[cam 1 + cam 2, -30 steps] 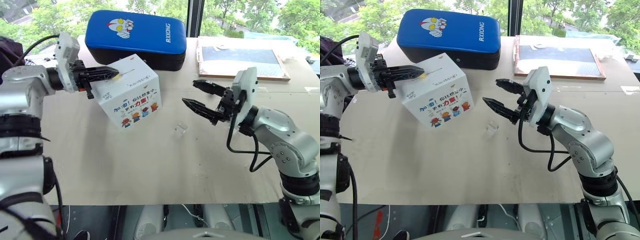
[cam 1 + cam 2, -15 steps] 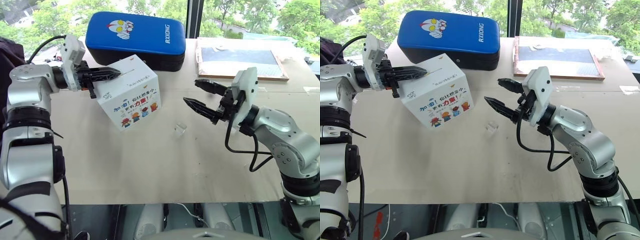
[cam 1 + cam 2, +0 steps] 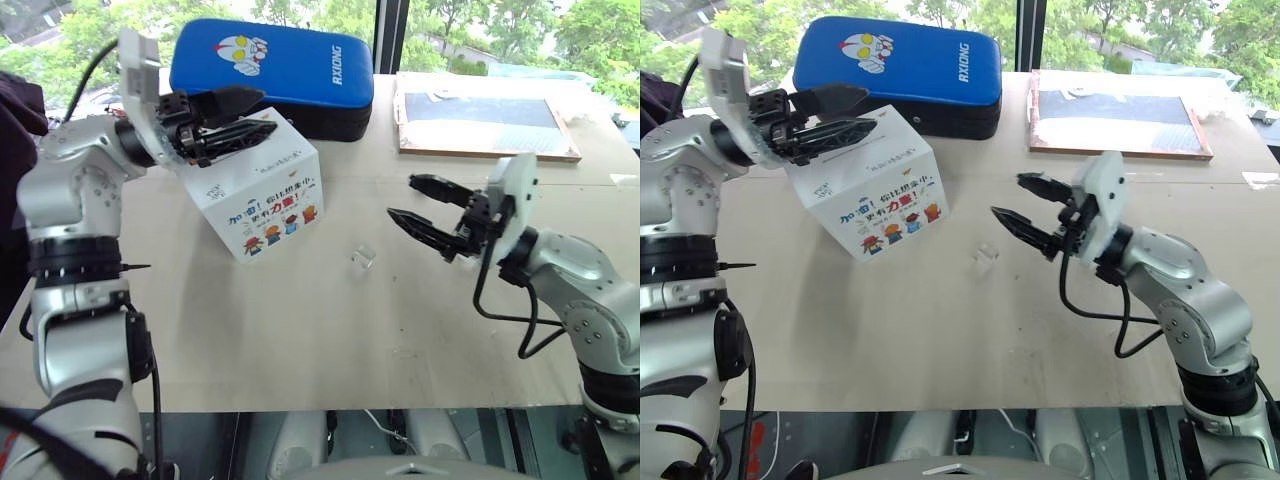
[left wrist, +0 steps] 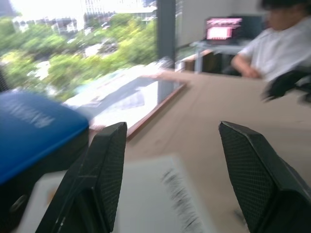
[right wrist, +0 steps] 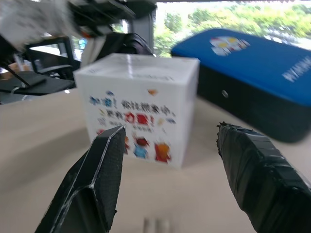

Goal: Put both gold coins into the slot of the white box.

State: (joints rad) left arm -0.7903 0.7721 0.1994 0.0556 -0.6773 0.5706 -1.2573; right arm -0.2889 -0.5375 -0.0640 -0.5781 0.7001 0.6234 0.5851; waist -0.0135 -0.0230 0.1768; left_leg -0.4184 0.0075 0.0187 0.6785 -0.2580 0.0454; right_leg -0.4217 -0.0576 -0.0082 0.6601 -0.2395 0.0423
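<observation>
While the head views took in the whole table (image 3: 300, 330), the wrist views gave closer detail. The white box (image 3: 262, 195) stood on the table toward the robot's left, just in front of the blue padded case (image 3: 272, 72), its cartoon-and-lettering side facing the robot. The left gripper (image 3: 248, 113) hung over the box's top at its far left edge, jaws apart, nothing visible between them; whether a finger touched the box top could not be told. The right gripper (image 3: 420, 202) hovered above the table well to the right of the box, jaws apart and empty, pointing toward it. A small clear object (image 3: 361, 259) lay on the table between box and right gripper; what it was could not be made out. The right wrist view showed the box's printed face squarely between the black fingers (image 5: 92, 187), with the case behind it, and the left arm blurred beyond. The left wrist view showed the box top's handwriting, blurred and unreadable, and a person in a white shirt (image 4: 282, 41) seated past the table's far end. A flat wooden-framed board (image 3: 485, 112) lay at the far right. Neither gold coin could be picked out, nor the slot.
</observation>
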